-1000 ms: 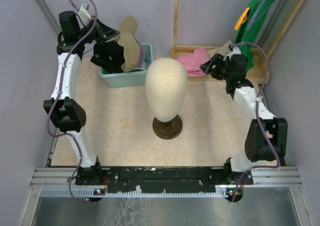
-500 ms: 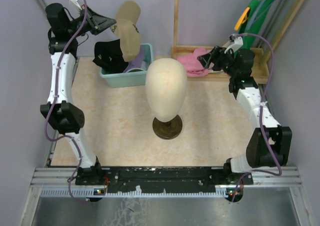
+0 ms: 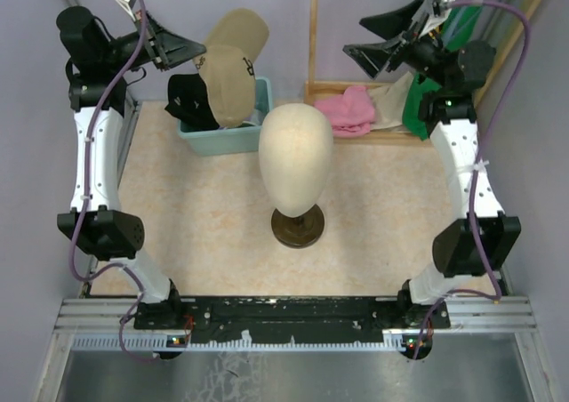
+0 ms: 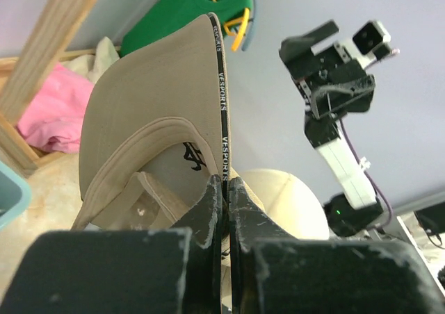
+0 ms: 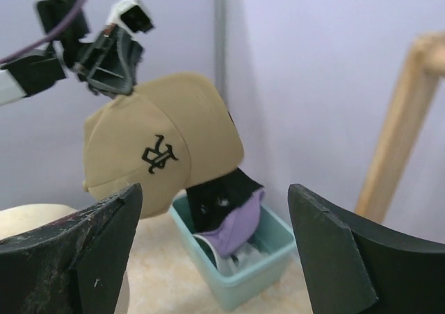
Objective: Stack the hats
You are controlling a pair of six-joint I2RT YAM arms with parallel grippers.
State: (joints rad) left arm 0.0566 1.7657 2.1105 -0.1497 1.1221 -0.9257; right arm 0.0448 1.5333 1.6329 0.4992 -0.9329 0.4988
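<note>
My left gripper [image 3: 191, 51] is shut on the brim edge of the tan hat [image 3: 231, 68], holding it in the air above the teal bin [image 3: 213, 140]. In the left wrist view the fingers [image 4: 212, 203] pinch the brim of the tan hat [image 4: 153, 98]. A black hat [image 5: 222, 189] and a purple hat [image 5: 240, 224] lie in the bin [image 5: 257, 286]. My right gripper [image 3: 353, 36] is open and empty, raised high at the back right and facing the tan hat [image 5: 160, 140].
A beige mannequin head [image 3: 295, 148] on a dark stand is at the table's centre. A pink cloth [image 3: 347, 108] lies in a wooden tray at the back right, beside a green top [image 3: 427, 100]. A wooden post [image 3: 313, 28] rises behind the head.
The left arm lifted the tan hat up from the bin. The right gripper rose from beside the pink cloth and opened wider.
</note>
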